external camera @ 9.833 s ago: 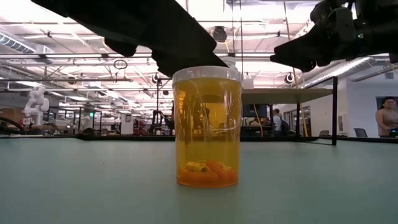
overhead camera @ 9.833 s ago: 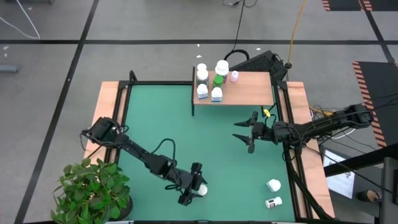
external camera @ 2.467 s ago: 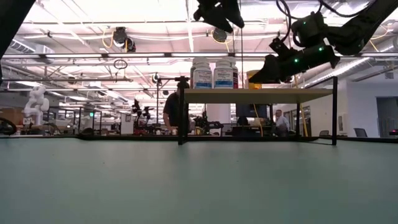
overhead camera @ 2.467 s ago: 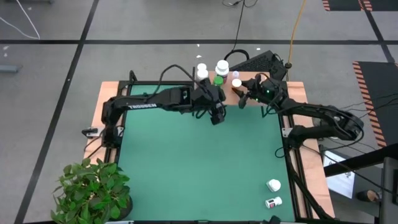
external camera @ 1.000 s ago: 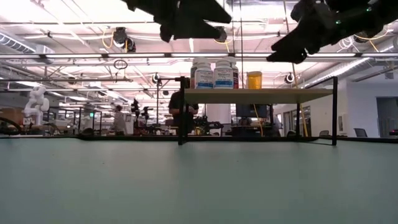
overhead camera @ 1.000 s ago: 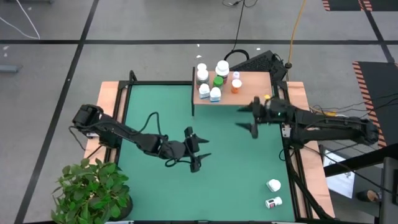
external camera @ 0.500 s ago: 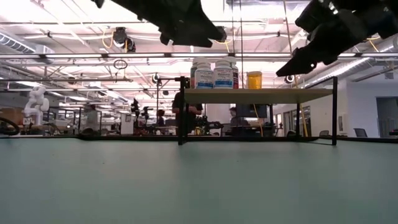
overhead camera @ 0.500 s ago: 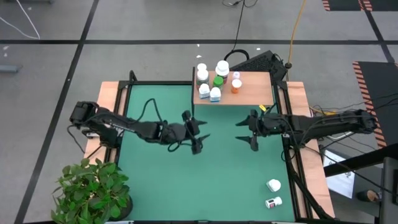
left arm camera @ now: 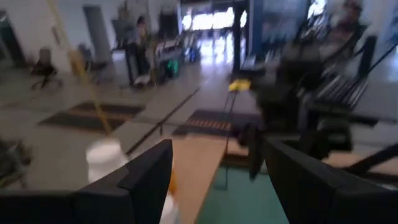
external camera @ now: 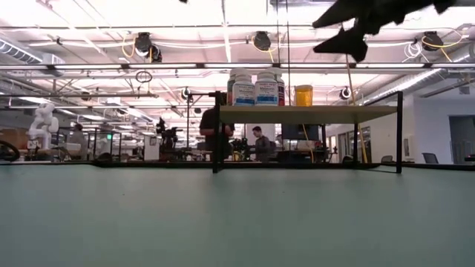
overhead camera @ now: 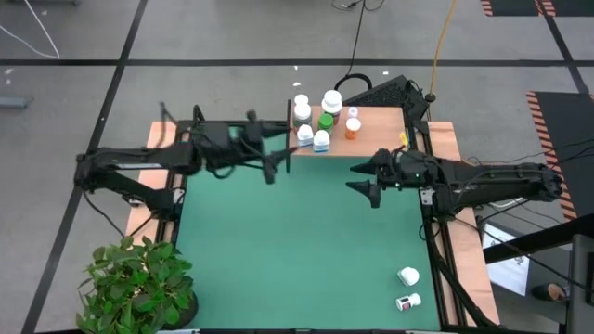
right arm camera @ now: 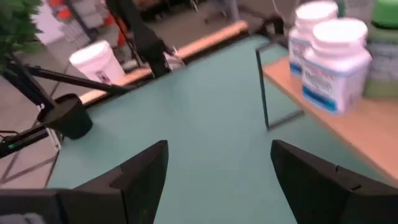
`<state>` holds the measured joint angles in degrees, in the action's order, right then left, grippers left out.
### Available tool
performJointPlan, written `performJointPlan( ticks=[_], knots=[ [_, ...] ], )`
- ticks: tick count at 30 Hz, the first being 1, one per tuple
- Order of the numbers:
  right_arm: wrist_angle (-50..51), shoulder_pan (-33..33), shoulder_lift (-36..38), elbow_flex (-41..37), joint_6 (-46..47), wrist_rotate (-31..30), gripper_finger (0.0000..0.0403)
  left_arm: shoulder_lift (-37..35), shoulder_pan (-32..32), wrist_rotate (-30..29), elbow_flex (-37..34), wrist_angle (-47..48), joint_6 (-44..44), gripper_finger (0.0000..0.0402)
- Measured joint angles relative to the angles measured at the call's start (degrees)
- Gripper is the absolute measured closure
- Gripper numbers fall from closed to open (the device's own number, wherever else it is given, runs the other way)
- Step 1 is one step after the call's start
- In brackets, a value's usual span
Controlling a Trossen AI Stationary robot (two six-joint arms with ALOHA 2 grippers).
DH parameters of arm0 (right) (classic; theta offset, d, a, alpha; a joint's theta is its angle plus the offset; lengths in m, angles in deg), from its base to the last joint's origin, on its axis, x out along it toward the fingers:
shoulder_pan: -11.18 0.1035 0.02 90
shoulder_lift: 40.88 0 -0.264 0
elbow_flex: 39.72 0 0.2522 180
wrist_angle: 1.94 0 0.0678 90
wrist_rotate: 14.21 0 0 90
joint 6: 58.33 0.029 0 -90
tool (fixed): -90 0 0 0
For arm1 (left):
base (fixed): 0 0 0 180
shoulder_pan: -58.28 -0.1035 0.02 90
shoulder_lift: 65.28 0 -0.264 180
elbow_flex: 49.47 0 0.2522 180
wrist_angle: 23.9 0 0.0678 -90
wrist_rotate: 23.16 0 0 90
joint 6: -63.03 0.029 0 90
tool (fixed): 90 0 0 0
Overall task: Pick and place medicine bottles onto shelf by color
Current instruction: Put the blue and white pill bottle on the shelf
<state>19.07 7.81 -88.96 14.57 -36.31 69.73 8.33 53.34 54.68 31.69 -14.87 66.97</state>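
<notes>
Medicine bottles (overhead camera: 321, 116) clustered on the left half of the shelf (overhead camera: 380, 134) at the table's far edge: white ones with blue labels in front, a green one (overhead camera: 326, 120) behind, an orange one (overhead camera: 353, 128) to the right. Two more white bottles (overhead camera: 408, 276) lying close together near the front right corner of the green mat (overhead camera: 297, 241), seen only from above. From table height, only the shelf row, the orange bottle (external camera: 303, 95) standing at its right end. Past the right wrist fingers, two blue-labelled bottles (right arm camera: 336, 65) close up on the shelf edge.

Left gripper (overhead camera: 271, 165) raised over the mat's far left, just beside the shelf's left end, fingers parted and empty; arm stretched in from the left rail. Right gripper (overhead camera: 364, 177) hovering in front of the shelf's right half, fingers spread, nothing between them; arm reaching in level from the right.
</notes>
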Motion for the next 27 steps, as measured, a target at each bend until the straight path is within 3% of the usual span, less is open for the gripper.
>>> performJointPlan(
  ticks=[5, 12, 19, 27],
  knots=[
    [18.8, 0.2, -4.2, 11.7, 5.8, 0.2, 0.0126, -4.3, -1.1, 1.7, 2.7, 6.1, 4.7, 0.0147],
    [46.0, 2.6, -10.4, 25.8, 8.6, 0.6, 0.0126, -6.6, -1.5, 1.9, 3.4, 6.5, 4.9, 0.0147],
    [49.4, 4.4, -11.3, 26.9, 2.6, 3.6, 0.0126, -5.0, -1.5, 1.8, 3.4, 5.9, 3.1, 0.0147],
    [43.4, 4.6, -11.3, 21.8, -6.8, 5.0, 0.0126, -2.4, -1.2, 1.6, 3.4, -1.1, -4.2, 0.0147]
  ],
)
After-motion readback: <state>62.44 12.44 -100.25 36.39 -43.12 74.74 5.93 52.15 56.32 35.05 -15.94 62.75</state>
